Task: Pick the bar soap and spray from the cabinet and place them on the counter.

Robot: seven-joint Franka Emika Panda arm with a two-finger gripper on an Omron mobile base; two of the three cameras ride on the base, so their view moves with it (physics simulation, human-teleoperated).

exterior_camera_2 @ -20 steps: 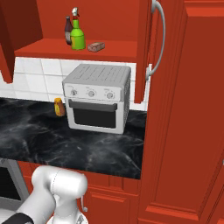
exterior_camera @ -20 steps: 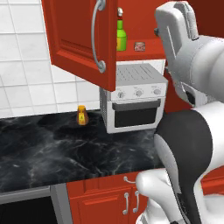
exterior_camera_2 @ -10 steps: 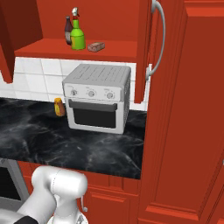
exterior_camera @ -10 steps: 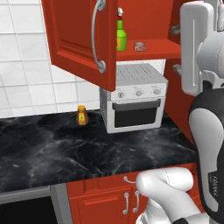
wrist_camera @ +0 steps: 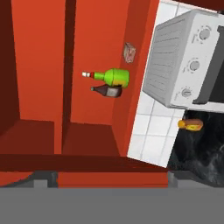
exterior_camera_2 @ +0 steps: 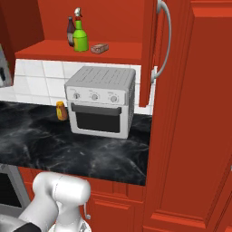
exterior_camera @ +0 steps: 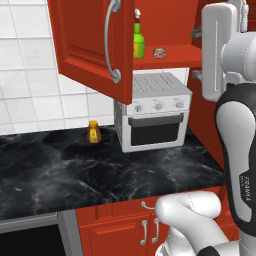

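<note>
Red cabinet (exterior_camera_2: 90, 50), doors open, fills the upper frame in both base views. White arm (exterior_camera: 235, 125), at the right edge of the left base view, has risen and shifted right since the earlier frames; nothing else has moved. Black surface (exterior_camera: 75, 175) carries a toaster oven (exterior_camera_2: 100, 102) and a small orange bottle (exterior_camera: 93, 132). On the shelf, upper centre: spray (exterior_camera_2: 80, 34), beside a brown bottle (exterior_camera_2: 70, 31); bar soap (exterior_camera_2: 99, 48) just right. Jaws spread wide, holding nothing.
</note>
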